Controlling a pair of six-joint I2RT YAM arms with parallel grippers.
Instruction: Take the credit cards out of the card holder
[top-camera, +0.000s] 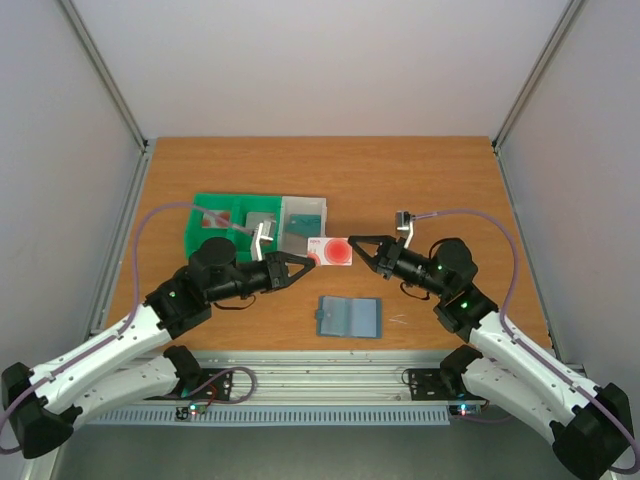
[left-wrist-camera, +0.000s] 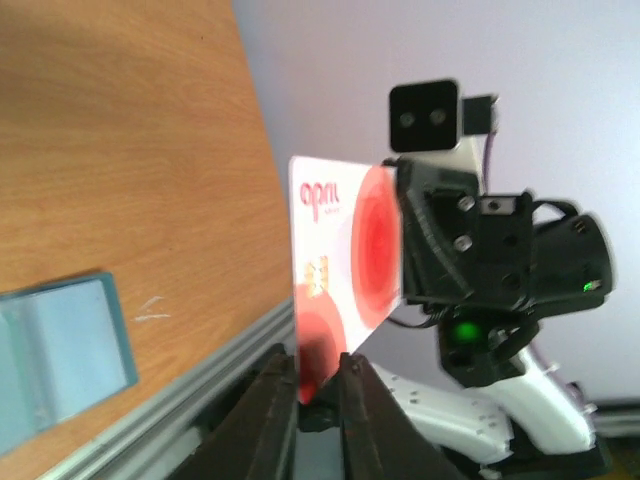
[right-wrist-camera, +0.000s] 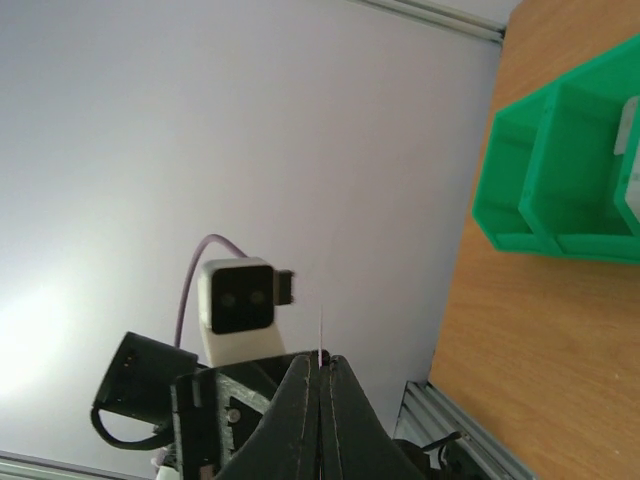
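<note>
A wooden tabletop (top-camera: 430, 180) sits boxed in by pale walls (top-camera: 330, 60). Near its front edge, between the two arms, the card holder (top-camera: 349, 317) lies open and flat, blue-grey, its inner slots facing up. Just beyond it, a white credit card (top-camera: 331, 250) with red round marks hangs in the air between the arms. The left tool (top-camera: 312, 262) is closing on the card's left end, and the right tool (top-camera: 352, 243) is clamped tight on the opposite end. Farther back on the left stand a green tray (top-camera: 212, 212) and, touching it, a pale tray (top-camera: 303, 205).
</note>
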